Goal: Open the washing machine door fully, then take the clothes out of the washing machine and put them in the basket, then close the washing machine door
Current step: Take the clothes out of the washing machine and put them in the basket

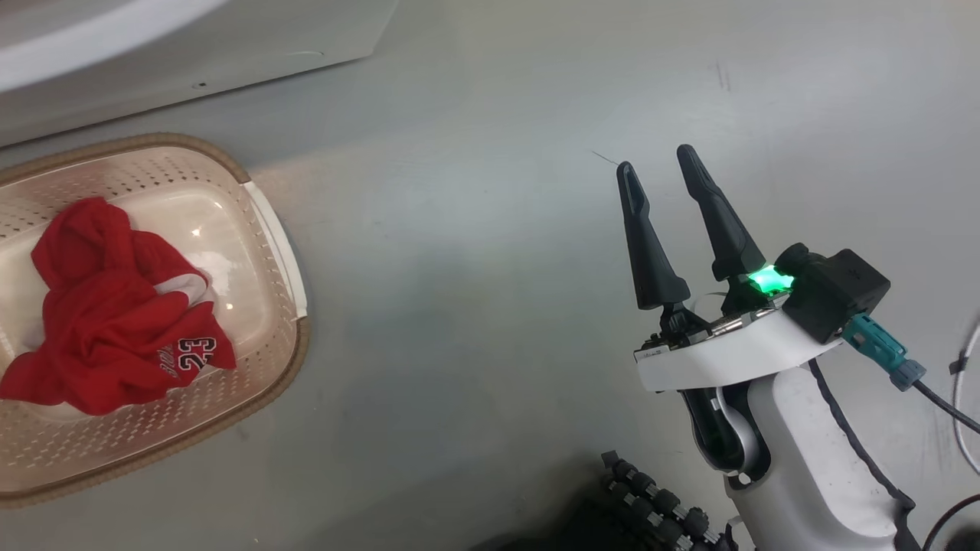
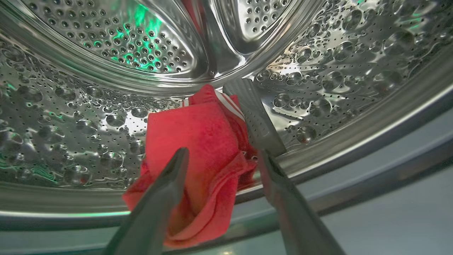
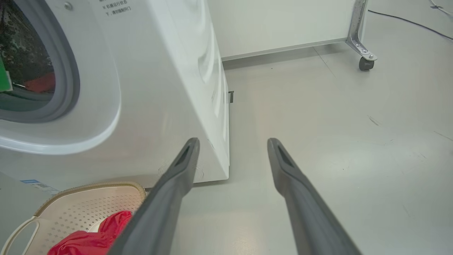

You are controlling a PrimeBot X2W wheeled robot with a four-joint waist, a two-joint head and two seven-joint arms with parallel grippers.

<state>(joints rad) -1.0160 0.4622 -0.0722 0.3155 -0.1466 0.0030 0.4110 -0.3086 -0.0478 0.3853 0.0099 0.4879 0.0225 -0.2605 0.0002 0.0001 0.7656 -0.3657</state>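
Observation:
My left gripper point(image 2: 223, 152) reaches into the perforated steel drum point(image 2: 106, 117) of the washing machine point(image 3: 166, 88). Its fingers stand apart on either side of a bright red garment point(image 2: 198, 141) with white stripes, which sags over the drum's lip. A second red garment point(image 1: 115, 314), printed 23, lies in the cream basket point(image 1: 264, 229) on the floor before the machine. My right gripper point(image 1: 656, 157) hangs open over bare floor to the basket's right, holding nothing. The grey rubber ring point(image 3: 72, 71) frames the opening. The door is out of view.
The machine's white front point(image 1: 191, 53) runs along the top left. A white panel on a caster wheel point(image 3: 366, 63) stands behind the machine. Cables point(image 1: 965, 367) lie on the floor at the far right. My base's rollers point(image 1: 651, 497) sit at the bottom.

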